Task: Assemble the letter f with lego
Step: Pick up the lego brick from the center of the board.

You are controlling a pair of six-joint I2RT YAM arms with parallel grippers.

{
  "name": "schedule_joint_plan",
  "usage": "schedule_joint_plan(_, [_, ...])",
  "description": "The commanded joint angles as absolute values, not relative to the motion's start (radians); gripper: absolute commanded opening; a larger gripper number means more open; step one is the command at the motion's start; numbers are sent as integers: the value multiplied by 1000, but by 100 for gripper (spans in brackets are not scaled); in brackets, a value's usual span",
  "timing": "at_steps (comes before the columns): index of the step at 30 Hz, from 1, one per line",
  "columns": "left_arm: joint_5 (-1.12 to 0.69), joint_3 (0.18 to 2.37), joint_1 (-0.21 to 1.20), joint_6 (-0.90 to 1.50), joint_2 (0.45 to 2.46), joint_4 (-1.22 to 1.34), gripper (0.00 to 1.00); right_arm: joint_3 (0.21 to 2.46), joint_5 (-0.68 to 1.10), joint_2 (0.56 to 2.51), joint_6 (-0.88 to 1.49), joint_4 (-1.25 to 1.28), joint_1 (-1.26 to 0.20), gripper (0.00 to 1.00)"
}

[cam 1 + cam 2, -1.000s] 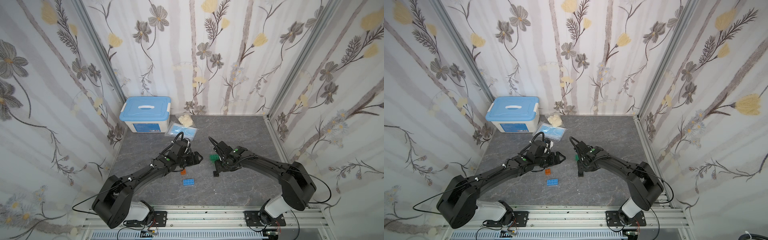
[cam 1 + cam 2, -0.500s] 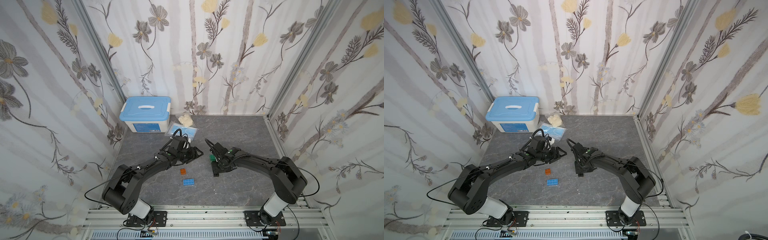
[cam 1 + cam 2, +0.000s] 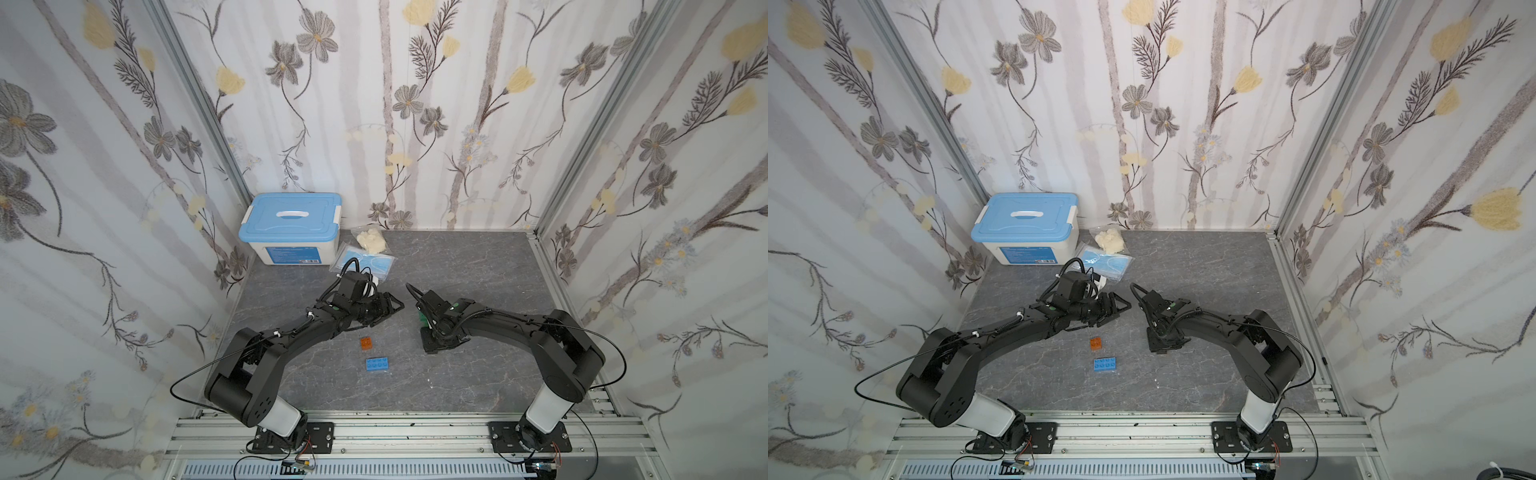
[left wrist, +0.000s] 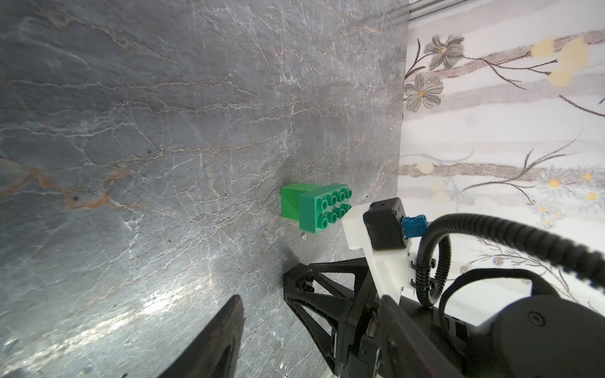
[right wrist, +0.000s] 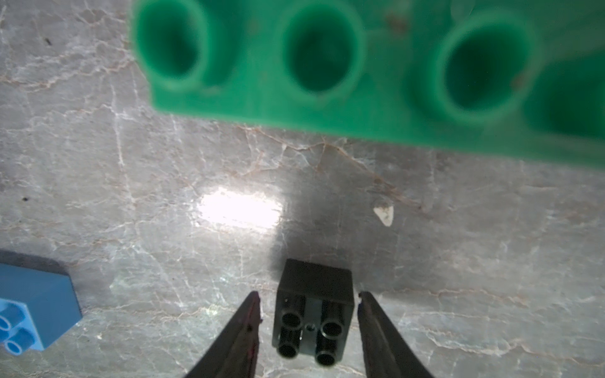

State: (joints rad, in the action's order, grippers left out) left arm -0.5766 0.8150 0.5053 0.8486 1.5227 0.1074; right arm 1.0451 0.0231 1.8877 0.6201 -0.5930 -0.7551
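My right gripper (image 5: 309,299) points down at the table with a small black lego brick (image 5: 314,314) between its open fingers. A narrow gap shows on each side of the brick. The stack of green bricks (image 3: 422,319) stands right behind this gripper (image 3: 430,347) and fills the upper part of the right wrist view, blurred. The orange brick (image 3: 366,343) and the light-blue brick (image 3: 377,364) lie loose in front of my left gripper (image 3: 392,306). That gripper is open and empty and faces the green bricks (image 4: 314,209). Only the two green bricks are joined.
A white box with a blue lid (image 3: 291,224) stands at the back left. Beside it lie a bag of blue masks (image 3: 368,262) and a bag of pale items (image 3: 372,241). Papered walls close in three sides. A metal rail (image 3: 395,428) runs along the front.
The right gripper's fingers have narrowed around the black brick while the arm shifted slightly toward the left and front. The left gripper has shifted slightly toward the back and its jaws have narrowed.
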Motion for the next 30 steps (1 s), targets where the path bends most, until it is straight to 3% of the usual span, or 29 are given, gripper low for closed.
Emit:
schedule_joint_plan(1, [-584, 809, 500, 859, 1513, 138, 67, 1055, 15, 1896, 638, -565, -756, 49])
schedule_joint_plan(18, [-589, 801, 486, 857, 1494, 132, 67, 1075, -3, 1904, 645, -592, -756, 40])
schedule_joint_plan(30, [-597, 798, 477, 857, 1499, 138, 67, 1088, -9, 1928, 640, -596, -757, 41])
